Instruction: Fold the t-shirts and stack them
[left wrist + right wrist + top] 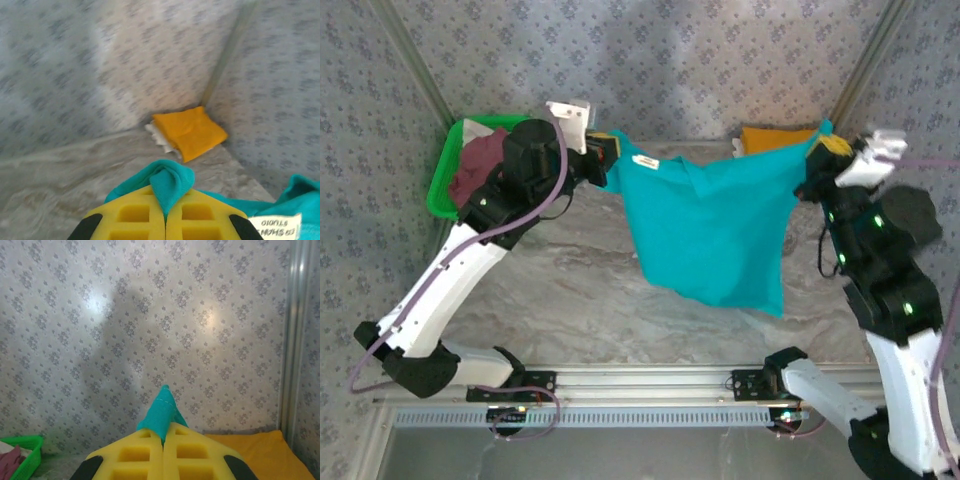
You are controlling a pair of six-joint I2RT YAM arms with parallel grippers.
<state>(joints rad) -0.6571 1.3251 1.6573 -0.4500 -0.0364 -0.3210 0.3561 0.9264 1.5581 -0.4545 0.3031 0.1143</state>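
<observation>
The teal t-shirt (710, 230) hung stretched over the marble table (570, 290), likely to spread it flat for folding. The left gripper (603, 160) and right gripper (817, 152) each pinched a top corner tightly. A folded orange-yellow t-shirt (770, 137) lay in the far corner.

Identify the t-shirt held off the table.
The teal cloth t-shirt, stretched between the left claw and right claw; the orange-yellow one folded in the far corner, the maroon one in the green plastic basket.
</observation>
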